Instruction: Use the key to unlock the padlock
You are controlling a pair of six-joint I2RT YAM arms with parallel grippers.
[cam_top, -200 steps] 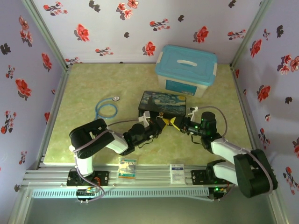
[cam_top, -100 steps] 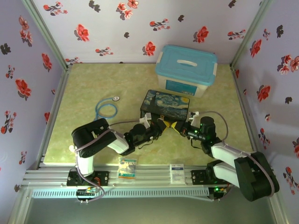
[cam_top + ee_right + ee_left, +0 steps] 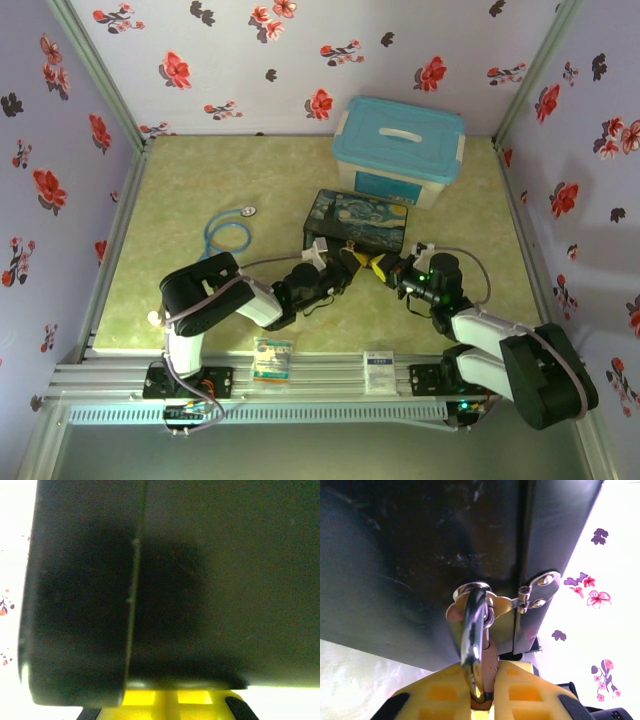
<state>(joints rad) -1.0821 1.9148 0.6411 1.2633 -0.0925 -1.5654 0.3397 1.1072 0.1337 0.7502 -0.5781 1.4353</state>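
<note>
Green tabletop (image 3: 150, 256), flowery walls | padlock (image 3: 472, 642) hangs off the starry box (image 3: 360, 220) hasp mid-frame, left gripper (image 3: 480, 682) clamped on it | right gripper (image 3: 172, 696) clenched, can't tell if it's got the key | we'd brace the padlock and line up the keyway before pushing.

The padlock (image 3: 473, 645) hangs at the hasp on the near front face of the dark box (image 3: 420, 555). Its thin, bright silver shackle threads through the hasp's round metal loop (image 3: 470, 587) and curves away from the box, seen nearly edge-on. The small brass body sits just outside that loop, close to the box front. It is pinched between the yellow pads (image 3: 530, 692) of the left gripper (image 3: 485, 672), which hide most of it.
</note>
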